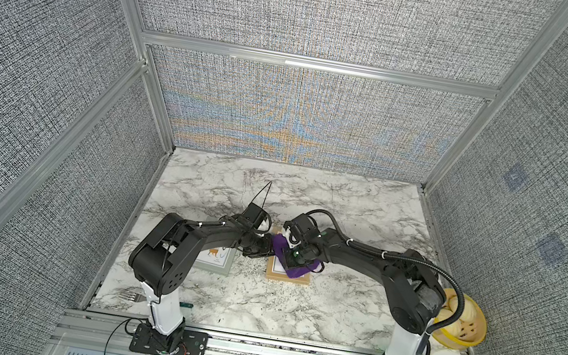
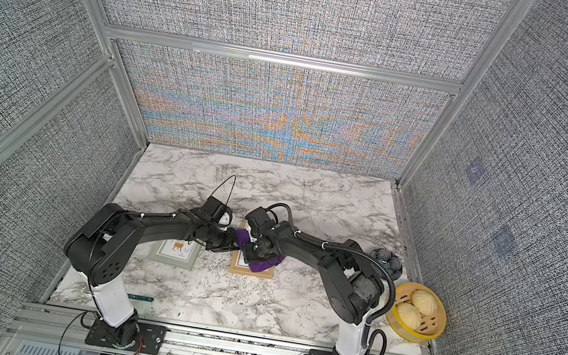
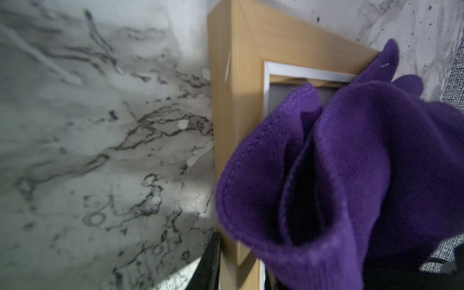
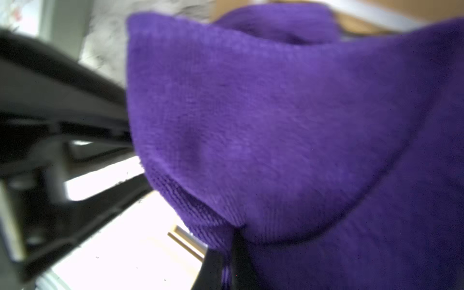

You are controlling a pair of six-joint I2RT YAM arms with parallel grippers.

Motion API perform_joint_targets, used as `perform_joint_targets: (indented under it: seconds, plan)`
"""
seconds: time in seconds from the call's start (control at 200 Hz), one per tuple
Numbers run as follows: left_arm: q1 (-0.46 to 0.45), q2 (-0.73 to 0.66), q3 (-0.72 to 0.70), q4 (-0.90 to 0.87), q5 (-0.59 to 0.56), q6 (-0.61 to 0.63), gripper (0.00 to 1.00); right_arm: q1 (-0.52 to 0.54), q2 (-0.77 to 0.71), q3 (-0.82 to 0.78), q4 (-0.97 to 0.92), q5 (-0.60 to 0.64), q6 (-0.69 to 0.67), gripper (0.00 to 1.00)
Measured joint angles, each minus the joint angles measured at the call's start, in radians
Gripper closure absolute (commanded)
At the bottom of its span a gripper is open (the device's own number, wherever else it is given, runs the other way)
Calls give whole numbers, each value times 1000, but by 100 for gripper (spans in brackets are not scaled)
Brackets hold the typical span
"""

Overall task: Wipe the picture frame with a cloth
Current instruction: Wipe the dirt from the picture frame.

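the cloth [image 1: 294,271], pinched in the right hand [image 4: 227,268], drapes the picture frame [image 1: 287,278].

The picture frame [image 1: 287,278] of light wood with a white inner mat lies flat on the marble counter [image 1: 255,297]. The cloth [image 1: 278,248], deep purple terry, is bunched in soft folds over the frame's middle, one corner trailing past its edge.

Bright even light, rainbow moiré on back wall [image 1: 292,137] at 12 o'clock in both top views, cloth [image 4: 276,113] blurred close-up, desk [image 4: 113,263] overexposed white in right wrist view
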Motion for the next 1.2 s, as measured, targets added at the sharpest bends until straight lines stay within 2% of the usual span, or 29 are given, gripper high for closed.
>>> perform_joint_targets:
  seconds: [0.25,0.6,0.906,1.086,1.201]
  plan:
    - [0,0,0,0,0,0,90,4,45,54,-37,15,1,100]
    - [0,-2,-4,3,0,0,90,-20,40,78,-11,237,81,100]
    - [0,-2,-3,3,0,0,90,17,68,93,29,145,45,100]
    - [0,0,-3,4,0,0,90,26,101,116,15,146,69,100]
    - [0,0,-3,4,1,-1,90,28,82,71,45,148,92,100]
